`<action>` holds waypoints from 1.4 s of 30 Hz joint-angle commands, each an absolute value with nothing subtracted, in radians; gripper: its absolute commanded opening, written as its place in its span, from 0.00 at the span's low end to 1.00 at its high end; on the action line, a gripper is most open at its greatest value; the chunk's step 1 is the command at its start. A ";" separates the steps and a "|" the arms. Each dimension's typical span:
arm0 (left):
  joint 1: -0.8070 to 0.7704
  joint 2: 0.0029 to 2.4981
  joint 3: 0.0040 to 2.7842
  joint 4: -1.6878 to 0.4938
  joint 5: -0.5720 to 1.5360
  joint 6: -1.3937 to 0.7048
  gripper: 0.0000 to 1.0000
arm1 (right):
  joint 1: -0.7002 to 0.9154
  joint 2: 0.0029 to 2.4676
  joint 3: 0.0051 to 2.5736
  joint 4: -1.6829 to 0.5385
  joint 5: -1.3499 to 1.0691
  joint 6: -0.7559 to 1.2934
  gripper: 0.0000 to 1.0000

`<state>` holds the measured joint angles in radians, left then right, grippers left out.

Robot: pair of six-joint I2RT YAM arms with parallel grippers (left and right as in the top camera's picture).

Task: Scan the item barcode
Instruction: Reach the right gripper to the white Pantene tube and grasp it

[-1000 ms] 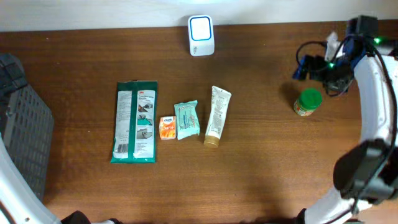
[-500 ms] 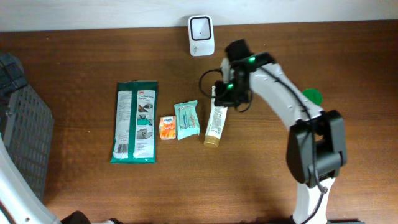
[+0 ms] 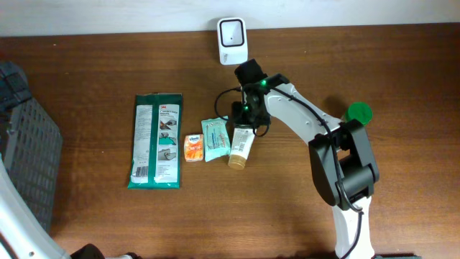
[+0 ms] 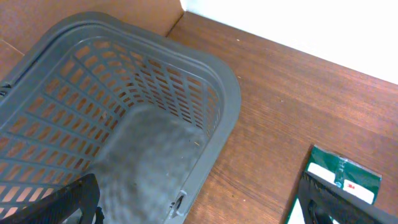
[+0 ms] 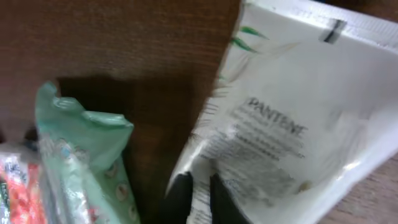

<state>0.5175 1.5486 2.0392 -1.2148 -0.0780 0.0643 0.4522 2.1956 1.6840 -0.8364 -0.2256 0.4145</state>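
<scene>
At frame centre the right end effector (image 3: 243, 121) is over the white tube (image 3: 241, 144), the left end effector (image 4: 199, 199) hangs open, and grasping the tube and bringing it to the scanner (image 3: 232, 32) at top remains.

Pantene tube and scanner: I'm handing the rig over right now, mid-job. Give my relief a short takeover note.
Right gripper: fingers nearly shut over the Pantene tube, which sits beside the teal pack; cannot tell whether it is off the table.
Left gripper: open, empty, above the grey basket.
Scanner: at the table's far edge, beyond the tube.
Done: tube reached.
Left: grasp it and show its barcode to the scanner.
</scene>
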 commanded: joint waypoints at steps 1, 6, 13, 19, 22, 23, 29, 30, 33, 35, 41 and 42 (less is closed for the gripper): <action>0.520 1.546 2.041 -1.214 -0.074 0.077 0.99 | 0.413 2.249 1.728 -0.858 -0.287 0.313 0.26; 0.520 1.546 2.041 -1.214 -0.075 0.077 0.99 | 0.419 2.215 1.836 -0.987 -0.314 0.288 0.36; 0.520 1.546 2.041 -1.214 -0.075 0.077 0.99 | 0.493 2.219 1.834 -1.041 -0.329 0.288 0.37; 0.520 1.546 2.041 -1.214 -0.074 0.077 0.99 | 0.562 2.219 1.742 -1.118 -0.323 0.296 0.38; 0.520 1.546 2.041 -1.214 -0.074 0.077 0.99 | 0.559 2.219 1.743 -1.195 -0.200 0.296 0.42; 0.520 1.546 2.041 -1.214 -0.075 0.077 0.99 | 0.551 2.218 1.743 -1.216 -0.167 0.295 0.42; 0.520 1.546 2.041 -1.214 -0.074 0.077 0.99 | 0.369 2.218 1.743 -1.191 0.188 0.186 0.42; 0.520 1.546 2.041 -1.214 -0.075 0.077 0.99 | 0.351 2.218 1.744 -1.162 0.185 0.162 0.42; 0.520 1.546 2.041 -1.214 -0.075 0.077 0.99 | 0.320 2.167 1.799 -1.142 -0.001 0.103 0.41; 0.520 1.546 2.041 -1.214 -0.075 0.077 0.99 | 0.312 2.084 1.807 -1.145 -0.086 0.179 0.41; 0.520 1.546 2.041 -1.214 -0.075 0.077 0.99 | 0.308 2.052 1.655 -0.760 -0.157 0.533 0.42; 0.520 1.546 2.041 -1.214 -0.075 0.077 0.99 | 0.331 2.087 1.591 -0.631 -0.213 0.563 0.42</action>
<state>0.5175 1.5486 2.0392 -1.2163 -0.0780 0.0643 0.2897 2.0212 1.6936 -0.7696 -0.1215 0.4671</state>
